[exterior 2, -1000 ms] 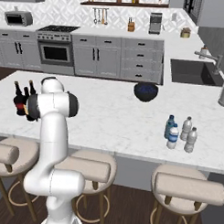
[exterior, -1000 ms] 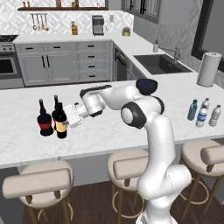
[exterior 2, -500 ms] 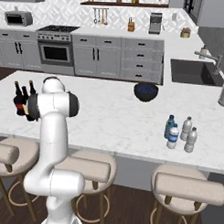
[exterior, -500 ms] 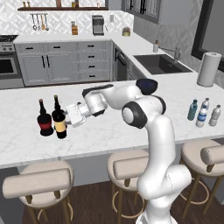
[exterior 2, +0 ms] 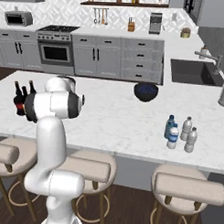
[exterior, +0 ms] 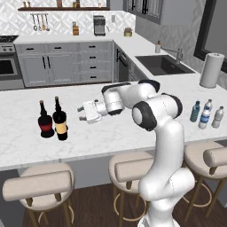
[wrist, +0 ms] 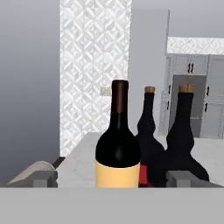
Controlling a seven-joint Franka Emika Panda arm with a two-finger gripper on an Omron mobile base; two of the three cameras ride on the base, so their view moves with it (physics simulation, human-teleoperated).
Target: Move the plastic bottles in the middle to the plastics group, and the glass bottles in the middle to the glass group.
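1. A second ago my end effector (exterior: 81, 112) was closed around the wine bottle (exterior: 60, 120); now it has drawn back to the right, its jaws spread wide and holding nothing, with a clear gap between it and the bottle.
2. The wine bottle has stayed where I had it, upright on the bench (exterior: 111, 133), just beside the red-labelled bottle (exterior: 45, 122) on its left.
3. In the hand view the wine bottle (wrist: 118, 144) stands straight ahead with its yellow-tan label facing me, and the two dark round bottles (wrist: 183, 140) stand close behind it, to its right.
4. The small bottles (exterior: 205, 114) have not moved: four of them stand together near the right end of the bench, well apart from the dark bottles. In the right base view I count four (exterior 2: 179, 133) in that cluster.
5. The bench is white marble with padded stools (exterior: 135, 168) along its near side.
6. A paper-towel roll (exterior: 210, 70) stands beyond the small bottles, near the sink (exterior: 162, 64).
7. A dark blue bowl (exterior 2: 146, 91) sits on the far side of the bench.
8. Behind are grey cabinets (exterior: 62, 66), an oven (exterior 2: 55, 53) and a patterned white wall.
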